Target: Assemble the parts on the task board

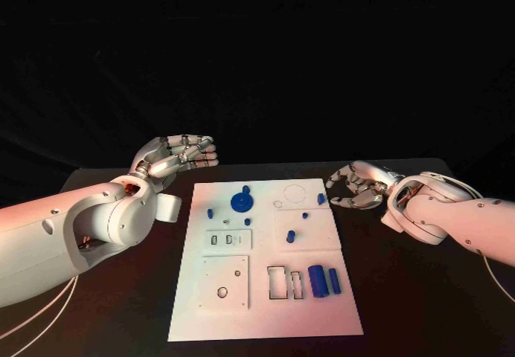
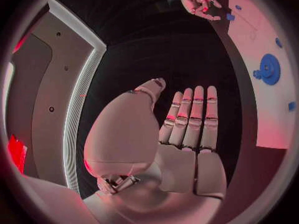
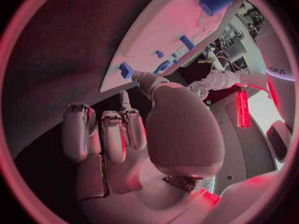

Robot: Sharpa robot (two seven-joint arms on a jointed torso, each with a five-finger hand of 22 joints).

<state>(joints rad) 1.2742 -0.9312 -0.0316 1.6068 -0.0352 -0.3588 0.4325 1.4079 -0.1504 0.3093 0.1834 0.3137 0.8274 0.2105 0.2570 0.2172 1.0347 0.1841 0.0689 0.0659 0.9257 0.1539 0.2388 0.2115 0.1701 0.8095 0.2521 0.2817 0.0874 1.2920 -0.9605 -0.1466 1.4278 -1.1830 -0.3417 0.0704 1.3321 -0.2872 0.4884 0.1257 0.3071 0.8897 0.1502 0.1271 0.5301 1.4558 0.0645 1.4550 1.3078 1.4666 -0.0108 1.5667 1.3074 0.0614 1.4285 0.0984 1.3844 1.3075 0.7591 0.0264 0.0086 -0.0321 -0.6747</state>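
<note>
The white task board (image 1: 269, 260) lies in the middle of the black table. On its far part sits a blue gear (image 1: 243, 200) (image 2: 269, 68), with small blue pieces (image 1: 291, 236) around it. Two blue cylinders (image 1: 318, 279) lie on the near right part. My left hand (image 1: 177, 155) (image 2: 187, 129) hovers beyond the board's far left corner, fingers stretched out and holding nothing. My right hand (image 1: 359, 186) (image 3: 118, 134) hangs just off the board's far right edge, fingers loosely curved and apart, nothing in them. Its thumb points toward a small blue peg (image 1: 321, 198) (image 3: 126, 70) at that edge.
The board has rectangular recesses (image 1: 284, 282) near the cylinders and raised white plates (image 1: 225, 281) on its left half. Bare black table (image 1: 429, 297) lies on both sides of the board. The left forearm (image 1: 107, 223) hangs over the table's left side.
</note>
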